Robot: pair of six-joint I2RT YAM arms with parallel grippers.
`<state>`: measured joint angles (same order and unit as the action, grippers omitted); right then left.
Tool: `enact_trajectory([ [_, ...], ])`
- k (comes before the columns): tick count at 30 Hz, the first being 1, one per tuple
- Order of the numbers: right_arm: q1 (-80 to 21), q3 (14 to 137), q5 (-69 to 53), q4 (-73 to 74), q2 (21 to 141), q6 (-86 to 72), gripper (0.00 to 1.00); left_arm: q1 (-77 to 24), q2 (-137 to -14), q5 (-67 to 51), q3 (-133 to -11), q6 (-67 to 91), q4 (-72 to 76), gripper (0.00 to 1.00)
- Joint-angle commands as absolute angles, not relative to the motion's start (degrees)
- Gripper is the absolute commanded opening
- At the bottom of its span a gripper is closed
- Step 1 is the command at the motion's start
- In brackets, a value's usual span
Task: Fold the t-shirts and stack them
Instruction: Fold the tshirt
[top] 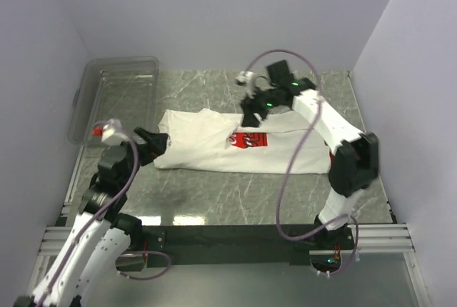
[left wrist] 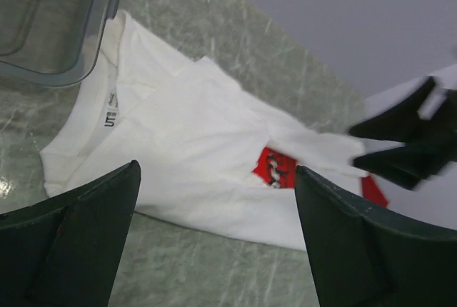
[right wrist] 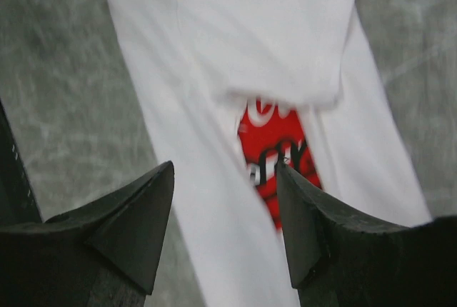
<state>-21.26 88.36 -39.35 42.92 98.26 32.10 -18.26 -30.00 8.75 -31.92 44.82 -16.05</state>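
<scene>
While the large white cloth t-shirt (top: pixel 203 146) with its red square chest print (top: pixel 250 139) is lying part-folded across the middle of the grey-green marbled table (top: pixel 214 196), both arms are hovering at it. Collar end is pointing toward the clear plastic bin (top: pixel 80 114). The sides are looking already turned in, with a flap overlapping the print. Left gripper (top: pixel 158 144) is sitting by the collar edge, jaws spread wide, gripping nothing. Right gripper (right wrist: pixel 225 178) is hanging above the print, jaws parted, also carrying nothing. A red sliver of cloth (left wrist: pixel 373 189) is peeking out at the hem end; cannot tell whether it is the second shirt. Handling judgement: light, limp, draping fabric, likely sagging and sliding on the smooth top. Pinching doubled edges at the collar and hem corners is looking safest, taking both layers together and lifting low.
</scene>
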Motion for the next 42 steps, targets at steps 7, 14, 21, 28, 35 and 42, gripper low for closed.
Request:
enact_trajectory([
  [7, -31.89, 125.13, -28.15, 46.85, 127.86, 19.17, 0.63, -18.28, -18.97, 10.29, -25.33, 62.82, -30.85, 0.85],
  [14, -37.35, 130.43, -13.55, 45.00, 136.93, 16.26, 0.23, -18.19, -27.66, 4.84, -22.24, 64.86, -23.83, 0.54],
  [21, -36.57, 120.86, -12.65, 41.06, 131.50, 17.58, 0.05, -18.28, -45.24, 2.28, -23.98, 60.21, -10.03, 0.33],
  [28, -34.46, 118.65, -17.22, 42.62, 126.04, 17.14, 0.06, -18.28, -70.44, 2.90, -37.07, 55.99, -4.57, 0.09],
  [35, -28.93, 106.30, -23.90, 41.40, 111.39, 15.30, 0.06, -18.28, -90.59, 3.61, -53.68, 52.21, -5.97, 0.03],
  [42, -20.40, 92.38, -30.05, 37.18, 98.19, 13.45, 0.06, -18.54, -103.79, 2.64, -65.02, 49.40, -12.12, 0.02],
])
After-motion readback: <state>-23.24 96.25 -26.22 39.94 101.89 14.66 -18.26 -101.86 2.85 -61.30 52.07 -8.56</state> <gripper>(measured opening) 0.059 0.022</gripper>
